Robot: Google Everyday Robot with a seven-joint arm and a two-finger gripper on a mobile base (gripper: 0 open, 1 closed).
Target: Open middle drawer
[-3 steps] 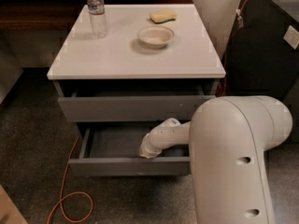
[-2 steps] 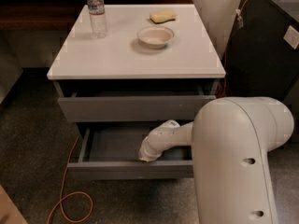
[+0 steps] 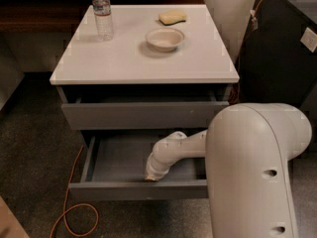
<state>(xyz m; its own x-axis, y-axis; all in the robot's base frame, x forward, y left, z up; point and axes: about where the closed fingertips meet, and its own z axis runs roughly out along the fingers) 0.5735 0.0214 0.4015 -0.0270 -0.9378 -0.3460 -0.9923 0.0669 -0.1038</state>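
Since the wide, shallow grey middle drawer (image 3: 119,162) stands well out from the white-topped cabinet (image 3: 124,63), below the closed grey upper drawer front (image 3: 143,115), you can judge the opening as nearly done. The white gripper (image 3: 152,174) reaches down inside it, just behind the flat front panel near its middle. Its tip is in view against the panel's inner face, but you cannot tell whether the gripper is wide or narrow.

Expect the drawer to be light, stiff and free on its runners. The front has no handle and looks smooth, so the inner face of the front panel, near the centre, is likely your best purchase. An off-centre pull could rack it sideways.

For room, watch the bulky white arm housing (image 3: 252,177) crowding the drawer's right end, and the dark cabinet (image 3: 282,53) behind it. An orange cable (image 3: 73,177) trails on the carpet by the drawer's left corner. On top, a clear plastic water bottle (image 3: 102,14), a pale round bowl (image 3: 165,37) and a yellow sponge (image 3: 173,17) could shake if you jerk.
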